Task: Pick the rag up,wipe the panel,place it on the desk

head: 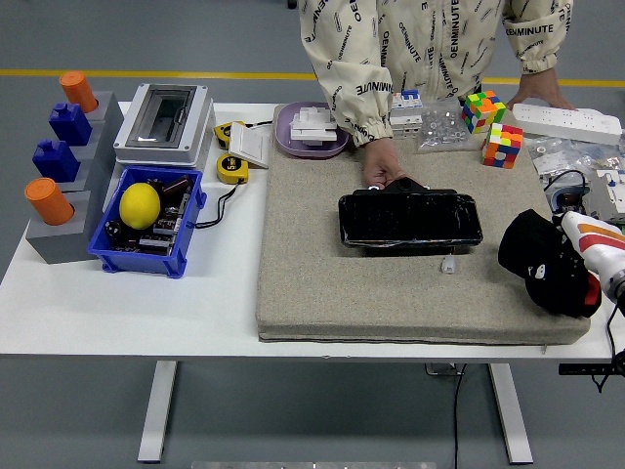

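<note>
So the rag (539,260) is the black bundle at the right end of the grey mat (322,293), and it's bunched up right against the robot's right hand (571,274). The hand is black too, so honestly I can't tell where fingers end and cloth begins, and I can't tell whether they're curled around it or just resting on it. My guess is the pickup is happening or just about done, but the head view won't confirm a real grip.

The panel (410,219), a dark glossy slab, lies flat on the mat off to the left of that hand, well apart from the rag, with nothing on it. No wiping contact at this point. A person's hand (383,172) on the far side rests at the panel's back left corner, looks like it's steadying it. A small whitish bit (448,264) sits on the mat between panel and rag.

So progress-wise: grab step roughly in hand, wipe not started, putting the rag down on the desk not done.

Further out there's two puzzle cubes (493,127) beyond the hand and a blue bin (190,220) with a yellow ball (140,205) way over on the left. Left arm isn't in the shot.
</note>
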### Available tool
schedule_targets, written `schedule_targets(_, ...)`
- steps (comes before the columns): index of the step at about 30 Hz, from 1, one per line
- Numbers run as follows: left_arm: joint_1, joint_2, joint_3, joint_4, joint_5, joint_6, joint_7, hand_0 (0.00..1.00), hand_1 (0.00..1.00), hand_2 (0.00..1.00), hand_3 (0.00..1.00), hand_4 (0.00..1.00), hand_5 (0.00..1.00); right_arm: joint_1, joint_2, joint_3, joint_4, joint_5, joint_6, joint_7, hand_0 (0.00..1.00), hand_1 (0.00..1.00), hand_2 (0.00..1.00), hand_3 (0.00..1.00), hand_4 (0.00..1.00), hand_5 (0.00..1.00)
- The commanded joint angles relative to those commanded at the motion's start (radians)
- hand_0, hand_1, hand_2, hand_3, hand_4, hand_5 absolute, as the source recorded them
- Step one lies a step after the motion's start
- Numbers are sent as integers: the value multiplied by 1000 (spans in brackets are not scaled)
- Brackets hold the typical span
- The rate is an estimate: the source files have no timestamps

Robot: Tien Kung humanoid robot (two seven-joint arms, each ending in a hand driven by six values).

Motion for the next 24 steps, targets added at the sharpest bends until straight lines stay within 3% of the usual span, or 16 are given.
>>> schedule_targets(11, 1, 3, 7, -1, -1, 0, 0, 651, 663, 696, 580, 680, 447, 33, 30, 0, -84, 166, -37, -74, 348, 445, 503, 523, 885, 182)
schedule_targets(17, 3, 4, 9, -1, -2, 0, 0, 652, 663, 695, 580, 680, 447, 59, 43, 14, -140, 170, -43, -49, 348, 443, 502, 524, 885, 182)
schedule_targets(24, 4, 6, 3, 1, 0, 0, 0, 652, 663, 695, 580, 680, 448, 75, 63, 26, -171, 198, -44, -81, 348, 443, 501, 524, 886, 181)
